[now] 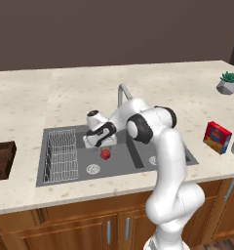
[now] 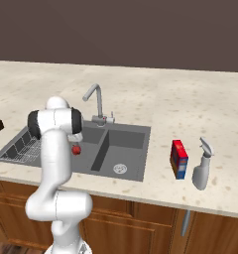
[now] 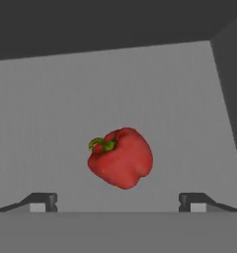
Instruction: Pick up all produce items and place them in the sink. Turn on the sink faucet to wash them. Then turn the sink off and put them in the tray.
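My gripper [image 3: 118, 202] stands wide open with nothing between its fingertips [image 3: 41, 201]; in the left base view it [image 1: 100, 142] hangs low over the sink's left basin. Just below it is the one produce item I can count, a red bell pepper [image 3: 120, 157] with a green stem, clear of both fingers. From the base cameras the pepper [image 1: 105, 154] [image 2: 76, 149] sits over the grey floor of that basin, though I cannot tell whether it rests on the bottom or is just above it.

The sink [image 1: 133, 163] is one dark grey unit with two basins. The left basin holds a silver wire rack [image 1: 60, 155] along its left side, the pepper to the rack's right, and a round drain [image 1: 93, 169] near the front. The right basin shows only its own drain [image 2: 120, 168]. One faucet [image 2: 96, 101] rises behind the divider.

One brown tray [image 1: 2, 158] lies on the counter left of the sink, cut by the frame edge. To the right of the sink are one red, blue and yellow box [image 2: 179, 158], one spray bottle [image 2: 203, 164] and one small potted plant [image 1: 228, 82].
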{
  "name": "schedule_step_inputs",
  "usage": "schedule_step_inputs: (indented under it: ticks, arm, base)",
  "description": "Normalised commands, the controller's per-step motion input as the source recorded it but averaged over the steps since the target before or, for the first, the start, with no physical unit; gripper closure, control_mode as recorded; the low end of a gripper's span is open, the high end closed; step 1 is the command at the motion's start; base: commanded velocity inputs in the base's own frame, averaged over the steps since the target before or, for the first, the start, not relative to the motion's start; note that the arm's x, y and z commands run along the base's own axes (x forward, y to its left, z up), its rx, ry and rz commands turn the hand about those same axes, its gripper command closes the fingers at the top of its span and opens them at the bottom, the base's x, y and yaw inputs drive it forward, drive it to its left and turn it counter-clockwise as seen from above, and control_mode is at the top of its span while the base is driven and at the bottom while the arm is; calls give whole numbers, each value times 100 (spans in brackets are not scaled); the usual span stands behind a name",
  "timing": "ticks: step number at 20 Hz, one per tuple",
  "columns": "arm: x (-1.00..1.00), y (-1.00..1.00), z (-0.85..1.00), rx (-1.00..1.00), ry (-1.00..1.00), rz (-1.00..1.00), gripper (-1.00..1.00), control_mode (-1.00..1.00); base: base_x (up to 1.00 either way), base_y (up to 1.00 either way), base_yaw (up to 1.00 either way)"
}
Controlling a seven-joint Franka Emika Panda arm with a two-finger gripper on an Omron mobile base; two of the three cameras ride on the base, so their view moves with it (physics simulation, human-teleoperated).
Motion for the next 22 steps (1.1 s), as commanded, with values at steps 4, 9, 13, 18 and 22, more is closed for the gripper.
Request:
schedule_step_inputs:
  ticks: [4, 9, 13, 18, 22]
  arm:
    - [-66, -17, 84, 9, -11, 0, -100, -100]
    - [-66, -27, 79, 5, -11, 0, -100, -100]
    - [-88, -48, 65, 0, -11, 0, -100, -100]
    - [-78, -61, 48, 0, -5, 11, -100, -100]
    - [-35, -83, 46, 6, 0, 21, -100, -100]
  base:
    - [0, 0, 0]
    - [0, 0, 0]
    - [0, 0, 0]
    - [0, 0, 0]
    - [0, 0, 0]
